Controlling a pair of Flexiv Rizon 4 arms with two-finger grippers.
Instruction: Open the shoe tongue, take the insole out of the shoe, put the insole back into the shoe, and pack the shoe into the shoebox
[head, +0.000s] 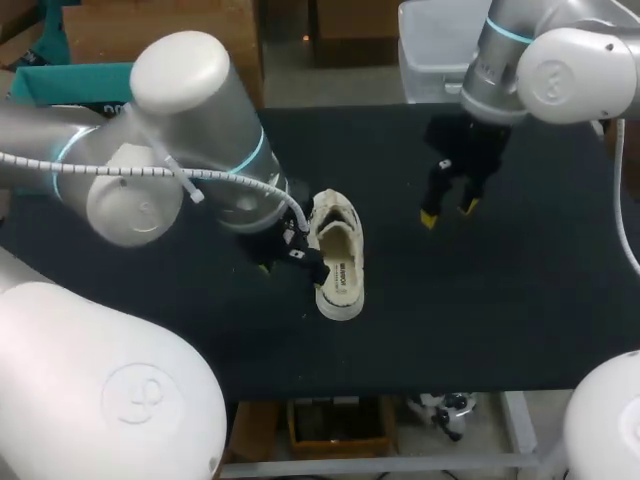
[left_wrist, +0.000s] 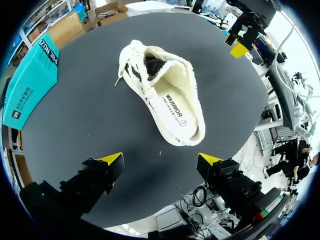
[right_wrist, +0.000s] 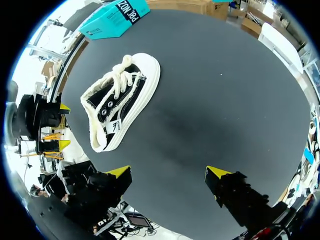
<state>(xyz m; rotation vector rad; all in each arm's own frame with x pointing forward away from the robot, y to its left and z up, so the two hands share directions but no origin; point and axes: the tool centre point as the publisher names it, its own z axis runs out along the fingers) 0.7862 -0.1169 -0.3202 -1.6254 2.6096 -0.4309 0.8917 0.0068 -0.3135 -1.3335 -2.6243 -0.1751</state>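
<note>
A white and black canvas shoe lies mid-table, its cream insole showing in the opening. In the left wrist view the shoe is just ahead of my open left gripper, with nothing between the fingers. In the head view the left gripper is low at the shoe's left side, mostly hidden by the arm. My right gripper hangs open above the table to the shoe's right. From the right wrist view the shoe's black side and white laces lie ahead of that open gripper. The teal shoebox lies at the far left.
The black table stretches bare to the shoe's right and front. The shoebox lies closed at the table's edge far to the shoe's left. My left arm's bulky elbow hangs over the left half of the table.
</note>
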